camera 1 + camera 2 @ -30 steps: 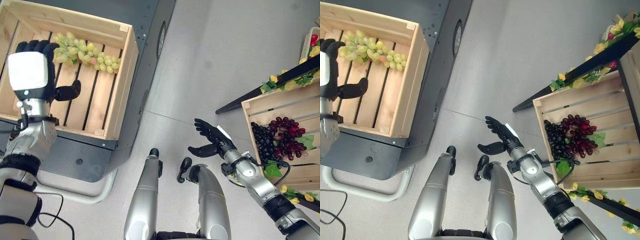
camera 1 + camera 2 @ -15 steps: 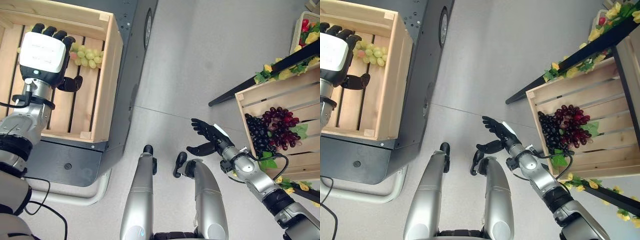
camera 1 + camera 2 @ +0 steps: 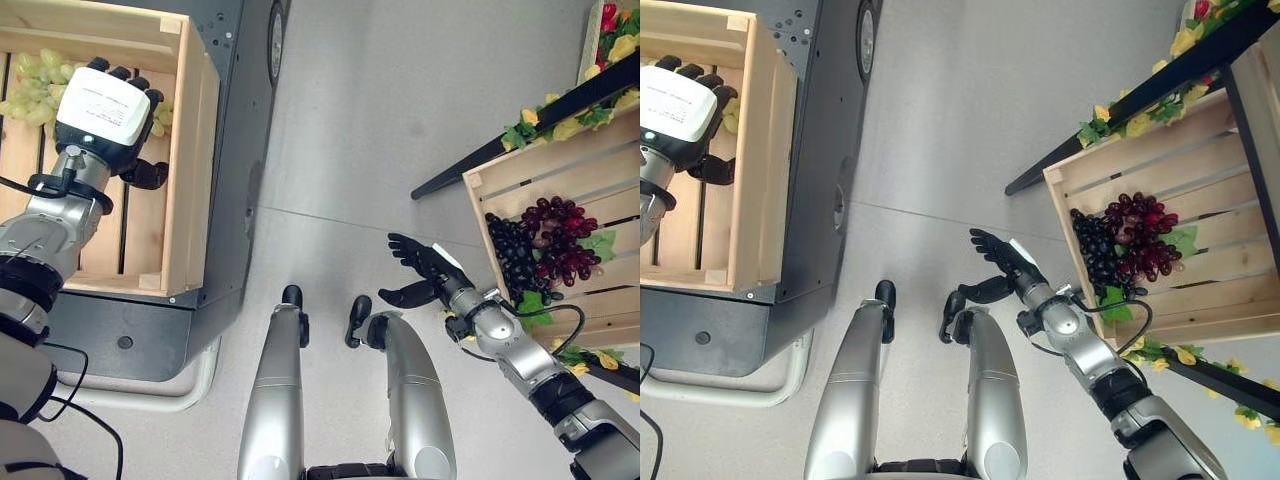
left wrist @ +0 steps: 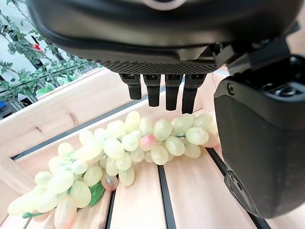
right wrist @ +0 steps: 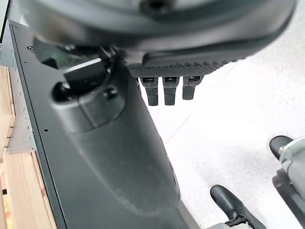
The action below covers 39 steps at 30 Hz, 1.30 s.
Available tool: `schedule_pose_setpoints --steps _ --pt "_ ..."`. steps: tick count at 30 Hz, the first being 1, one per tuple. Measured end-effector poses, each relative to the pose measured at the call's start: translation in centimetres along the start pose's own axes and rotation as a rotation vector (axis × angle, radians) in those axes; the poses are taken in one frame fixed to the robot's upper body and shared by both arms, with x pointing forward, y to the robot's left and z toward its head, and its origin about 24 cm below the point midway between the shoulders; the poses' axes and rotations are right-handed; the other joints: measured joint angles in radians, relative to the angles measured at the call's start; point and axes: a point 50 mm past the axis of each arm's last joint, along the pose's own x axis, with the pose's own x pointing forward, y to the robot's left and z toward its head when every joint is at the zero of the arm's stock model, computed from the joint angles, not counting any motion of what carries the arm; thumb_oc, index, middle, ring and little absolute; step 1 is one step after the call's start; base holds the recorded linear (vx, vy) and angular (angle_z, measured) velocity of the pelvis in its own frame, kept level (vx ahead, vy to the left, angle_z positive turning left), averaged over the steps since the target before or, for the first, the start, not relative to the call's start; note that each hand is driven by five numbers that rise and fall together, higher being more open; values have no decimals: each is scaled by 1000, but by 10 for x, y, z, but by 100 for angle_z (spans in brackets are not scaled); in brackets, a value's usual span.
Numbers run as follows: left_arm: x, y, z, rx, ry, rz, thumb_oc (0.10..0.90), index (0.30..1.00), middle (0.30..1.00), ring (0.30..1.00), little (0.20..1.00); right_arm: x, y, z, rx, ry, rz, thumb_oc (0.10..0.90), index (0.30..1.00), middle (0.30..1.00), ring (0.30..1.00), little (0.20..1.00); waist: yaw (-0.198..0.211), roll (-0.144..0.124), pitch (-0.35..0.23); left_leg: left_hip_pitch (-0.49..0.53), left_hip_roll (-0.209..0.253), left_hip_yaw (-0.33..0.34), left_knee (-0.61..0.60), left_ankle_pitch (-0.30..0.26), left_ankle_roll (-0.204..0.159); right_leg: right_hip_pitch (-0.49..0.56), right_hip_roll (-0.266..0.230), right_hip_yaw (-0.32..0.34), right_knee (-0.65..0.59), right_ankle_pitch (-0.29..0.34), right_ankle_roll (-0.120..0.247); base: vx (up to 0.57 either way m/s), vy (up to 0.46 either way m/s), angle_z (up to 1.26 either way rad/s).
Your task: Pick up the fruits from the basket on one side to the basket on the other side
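Observation:
A bunch of green grapes [image 4: 119,157] lies on the slats of the wooden crate [image 3: 190,170] at the left. My left hand [image 3: 105,110] hovers over the crate, open, its fingers [image 4: 162,93] straight just above the bunch and holding nothing. At the right stands a second wooden crate [image 3: 560,175] with dark purple and red grapes [image 3: 545,250] and green leaves. My right hand [image 3: 425,275] hangs open over the floor, left of that crate, with nothing in it.
The left crate rests on a dark grey cart [image 3: 240,120] with a white tube frame [image 3: 150,385]. A black shelf rail with yellow flowers and leaves [image 3: 540,125] runs above the right crate. Grey floor [image 3: 380,130] lies between the two crates.
The camera has shifted, moving the whole scene leftward. My left hand has moved right along the crate, now covering the right end of the green grapes. The right hand stays about where it was.

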Motion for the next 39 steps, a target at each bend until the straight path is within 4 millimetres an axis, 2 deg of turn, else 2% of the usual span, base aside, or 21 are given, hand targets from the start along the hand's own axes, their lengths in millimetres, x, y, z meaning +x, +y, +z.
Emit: schedule_pose_setpoints --steps 5,8,17,19,20,21,25,31,35,39 --pt "11 13 -16 2 103 -42 800 900 900 900 900 0 0 0 13 1 -2 800 900 900 900 900 -1 0 0 -34 17 1 1 1 -1 -27 13 -3 -20 19 -4 -17 12 -9" --pt "9 8 -28 26 180 -93 800 900 900 900 900 0 1 2 14 -10 2 800 900 900 900 900 -18 -1 0 -41 18 -1 0 1 -1 -31 15 -5 -26 21 -2 0 0 0" --pt "7 15 -62 -2 399 -145 800 900 900 900 900 -1 2 16 39 -76 15 800 900 900 900 900 -34 -6 -1 -70 28 -7 2 2 -3 -51 26 -15 -40 31 -7 -7 -2 -1" --pt "7 15 -65 -20 424 -166 673 709 709 709 709 -1 2 16 39 -81 16 800 900 900 900 900 -38 -6 -1 -78 28 -18 5 3 -4 -51 26 -25 -43 32 -8 -12 -12 7" --pt "8 17 -66 -37 431 -173 463 394 394 394 394 -1 2 17 39 -83 16 800 900 900 900 900 -36 -6 -1 -78 28 -20 5 3 -5 -50 27 -28 -43 31 -9 -15 -15 5" --pt "8 18 -67 -44 434 -177 400 300 300 300 300 0 2 18 38 -87 17 800 900 900 900 900 -35 -6 -1 -78 28 -21 5 4 -5 -50 27 -28 -43 31 -9 0 0 0" --pt "8 14 -67 -65 427 -211 400 300 300 300 300 2 1 26 32 -115 21 800 900 900 900 900 -39 -7 -2 -79 28 -22 6 5 -6 -50 27 -29 -43 33 -10 0 0 0" --pt "6 8 -64 -88 372 -253 400 300 300 300 300 2 1 26 32 -117 18 800 900 900 900 900 -40 -7 -2 -75 28 -22 6 5 -6 -47 26 -28 -40 33 -10 -5 -5 0" --pt "2 -3 -54 -111 293 -275 400 300 300 300 300 3 1 27 32 -119 18 800 900 900 900 900 -38 -7 -2 -50 26 -16 4 5 -6 -29 19 -24 -30 32 -12 0 0 0" --pt "-8 -22 -35 -210 201 -301 400 300 300 300 300 1 -3 26 40 -119 2 800 900 900 900 900 -29 -7 -2 -2 26 -2 -5 3 -3 10 13 -19 -33 30 -15 5 -28 -4"
